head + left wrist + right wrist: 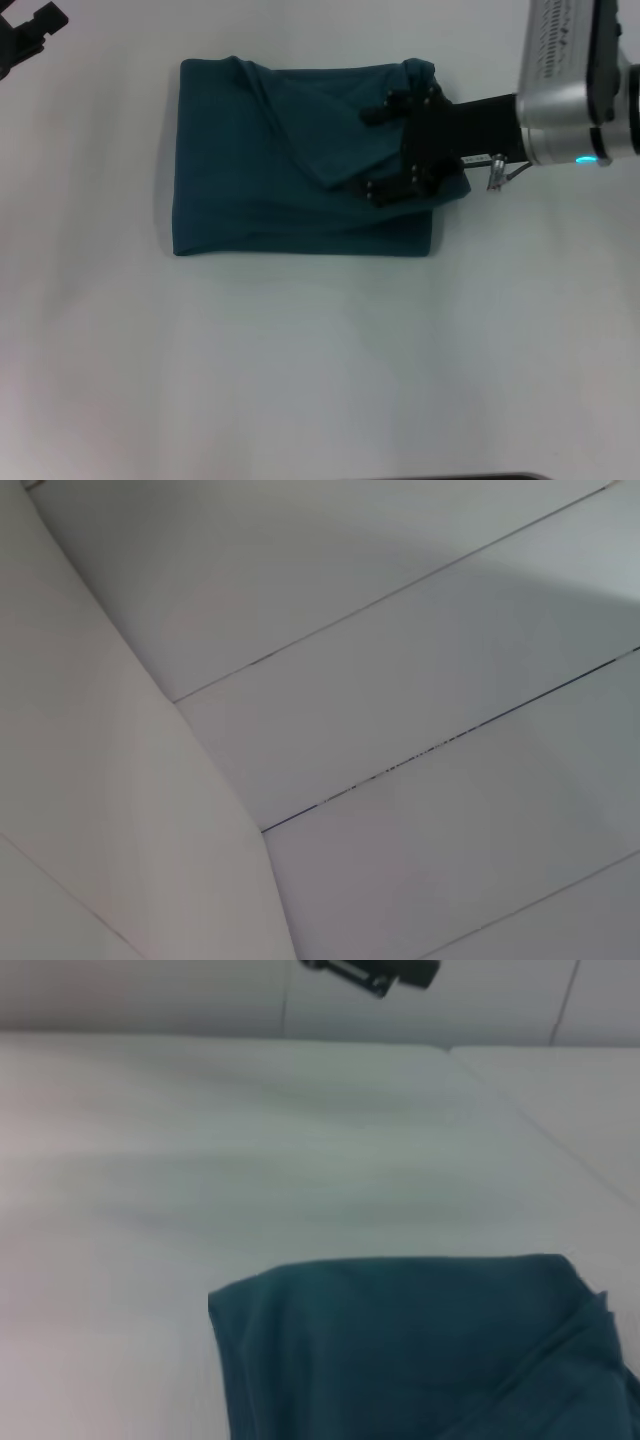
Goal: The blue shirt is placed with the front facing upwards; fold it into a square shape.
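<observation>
White tabletop (300,380) takes up pretty much the whole head view, nothing else sitting on it besides the shirt. The blue shirt (250,190) is already folded down to a roughly square bundle in the far-middle of the tabletop; no lettering showing, just plain teal fabric with a loose flap bunched across the top layer on the robot's right side. The right hand (400,145) is over that right edge of the bundle, fingers spread apart, hovering on or just above the rumpled flap, not pinching anything as far as I can see. Left hand (30,35) is parked way off at the far left corner; can't tell how it's set. Looks like the last fold's basically laid down, so I'd guess what's left is flattening that flap and backing the arm off without dragging cloth.
</observation>
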